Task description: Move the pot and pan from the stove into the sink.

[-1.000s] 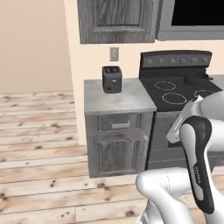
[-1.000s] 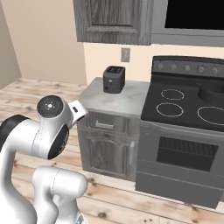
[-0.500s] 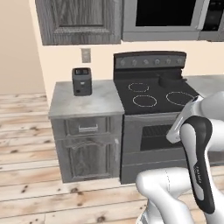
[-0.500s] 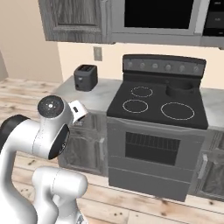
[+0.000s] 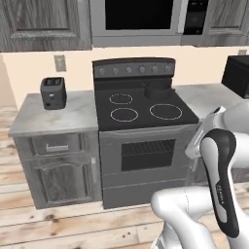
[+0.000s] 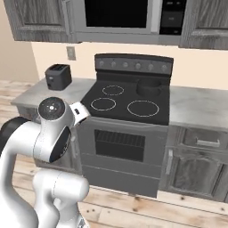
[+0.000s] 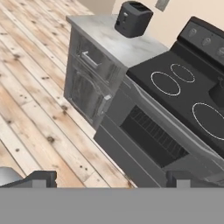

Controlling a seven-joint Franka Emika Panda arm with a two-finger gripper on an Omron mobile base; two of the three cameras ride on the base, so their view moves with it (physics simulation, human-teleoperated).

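- Tool (image 7: 111, 177) hangs with its two dark tips spread wide and nothing between them, high over the wooden floor (image 7: 35, 100) in front of the stove (image 7: 183, 100).
- From the hand view, it points down at the oven door (image 7: 153, 138) and the cabinet drawer (image 7: 94, 61), well apart from any cookware.
- On the stove's back right burner sits the pot (image 5: 157, 89), a low dark round vessel with upright walls; it is seen again in the right base view (image 6: 148, 86).
- Judged by its look, the pot is stiff, fairly heavy and smooth, with no long handle, so pinching the rim wall from above seems the best hold.
- Beside the stove, a toaster (image 5: 53, 92) stands on the grey countertop (image 5: 73, 116).
- I cannot make out the pan or the sink.
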